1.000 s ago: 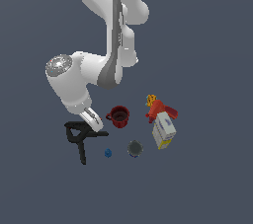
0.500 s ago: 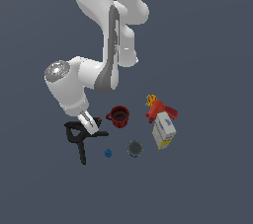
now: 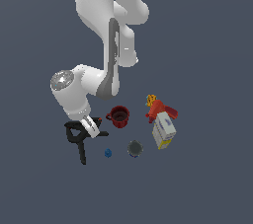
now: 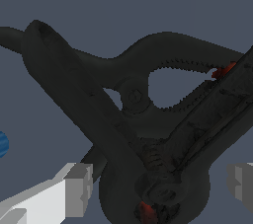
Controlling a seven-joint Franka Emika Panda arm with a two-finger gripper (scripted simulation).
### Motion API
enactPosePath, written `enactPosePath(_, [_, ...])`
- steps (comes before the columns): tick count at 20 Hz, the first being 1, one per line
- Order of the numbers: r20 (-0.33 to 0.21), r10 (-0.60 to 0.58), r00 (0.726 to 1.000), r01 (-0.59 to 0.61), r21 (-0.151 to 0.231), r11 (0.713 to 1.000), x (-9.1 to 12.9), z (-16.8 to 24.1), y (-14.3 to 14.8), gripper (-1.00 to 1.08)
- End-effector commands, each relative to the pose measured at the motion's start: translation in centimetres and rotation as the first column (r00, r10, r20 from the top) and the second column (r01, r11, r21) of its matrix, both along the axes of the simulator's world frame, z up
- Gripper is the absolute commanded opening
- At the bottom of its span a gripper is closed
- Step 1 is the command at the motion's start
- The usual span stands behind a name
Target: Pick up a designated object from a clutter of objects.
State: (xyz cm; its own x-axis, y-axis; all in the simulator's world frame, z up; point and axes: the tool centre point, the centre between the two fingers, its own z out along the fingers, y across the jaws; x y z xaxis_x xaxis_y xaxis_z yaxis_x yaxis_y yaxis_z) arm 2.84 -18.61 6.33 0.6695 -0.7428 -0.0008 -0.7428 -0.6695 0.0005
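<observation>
Plain dark-grey ground holds everything. At the exterior view's left, the chunky black spring clamp [image 4: 123, 104] lies crossed with a slimmer black clamp with an orange-red tip [image 4: 217, 104]. The white two-finger gripper [image 4: 158, 188] hangs spread over both. It should probably straddle only the thick body, beside the pivot, avoiding the slim one, before pinching.

A dark grey floor [image 3: 207, 183] bears clamps [image 3: 79, 136], mug [image 3: 119, 116], box [image 3: 163, 130], round blue piece [image 3: 107, 153].
</observation>
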Motion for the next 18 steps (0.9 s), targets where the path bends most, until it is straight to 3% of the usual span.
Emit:
enactPosePath(1, [0.001, -0.001, 1.000, 0.001, 0.000, 1.000, 0.00, -1.02, -0.01, 1.00])
enactPosePath(6, [0.001, -0.002, 1.000, 0.002, 0.000, 1.000, 0.10, -1.69, -0.05, 1.00])
enactPosePath(7, [0.001, -0.002, 1.000, 0.002, 0.000, 1.000, 0.10, -1.69, -0.05, -1.00])
enactPosePath(18, [0.002, -0.001, 1.000, 0.001, 0.001, 1.000, 0.13, -1.56, 0.07, -1.00])
